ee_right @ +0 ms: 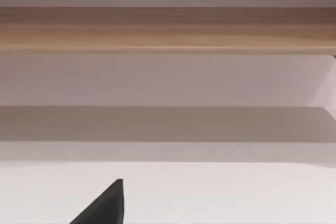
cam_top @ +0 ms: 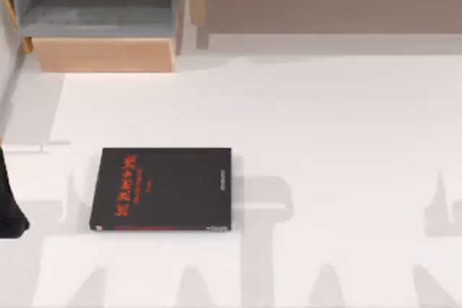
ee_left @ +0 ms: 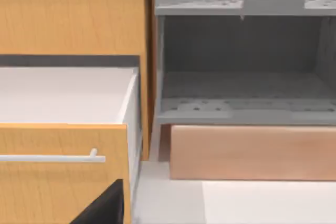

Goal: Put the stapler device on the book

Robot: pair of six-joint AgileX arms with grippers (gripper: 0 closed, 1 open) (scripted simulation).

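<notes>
Book: the flat black-covered book with red lettering (cam_top: 162, 188) lies on the white table (cam_top: 339, 149), left of centre, nothing on it.
Stapler: I cannot find the stapler device; my left wrist faces an open wooden drawer with a white handle (ee_left: 63, 156) beside a grey shelf unit (ee_left: 241, 66).
My left arm: a dark part (cam_top: 9, 207) sits at the table's left edge; grip cannot be told.
My right arm: faces a wooden ledge (ee_right: 168, 30); grip cannot be told.
Risk: reaching blind, I may strike the drawer front or nudge the book.
</notes>
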